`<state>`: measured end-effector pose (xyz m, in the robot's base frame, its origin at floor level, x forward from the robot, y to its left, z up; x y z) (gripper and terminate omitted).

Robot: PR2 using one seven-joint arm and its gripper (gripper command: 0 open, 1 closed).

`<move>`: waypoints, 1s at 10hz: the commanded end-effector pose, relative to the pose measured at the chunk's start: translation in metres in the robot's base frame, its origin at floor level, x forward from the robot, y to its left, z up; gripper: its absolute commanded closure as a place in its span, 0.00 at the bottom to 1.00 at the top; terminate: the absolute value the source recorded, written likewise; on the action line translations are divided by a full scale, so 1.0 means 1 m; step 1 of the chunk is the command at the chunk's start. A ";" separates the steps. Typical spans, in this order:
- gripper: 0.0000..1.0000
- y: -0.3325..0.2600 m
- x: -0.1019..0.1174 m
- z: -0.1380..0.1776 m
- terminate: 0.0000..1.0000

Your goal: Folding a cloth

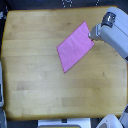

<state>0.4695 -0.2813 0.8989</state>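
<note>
A plain pink cloth [75, 46] lies flat on the wooden tabletop [35, 65], a four-sided piece turned diagonally, a little toward the exterior view's right of centre. My gripper [91, 34] comes in from the exterior view's right on a grey-white arm [115, 34] and sits at the cloth's upper right edge. The fingertips meet the fabric there, but the picture is too blurred to show whether they are open or shut on it.
The tabletop's far edge runs along the top of the view against a dark background. White shapes [107, 121] sit below the table's near edge at the bottom, and a pale object [1, 92] stands at the left edge.
</note>
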 end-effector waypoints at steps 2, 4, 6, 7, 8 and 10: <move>0.00 0.000 0.005 -0.003 0.00; 0.00 0.003 0.030 -0.017 0.00; 0.00 0.014 0.053 -0.035 0.00; 0.00 0.019 0.063 -0.043 0.00; 0.00 0.022 0.073 -0.054 0.00; 0.00 0.030 0.080 -0.065 0.00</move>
<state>0.5126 -0.2705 0.8686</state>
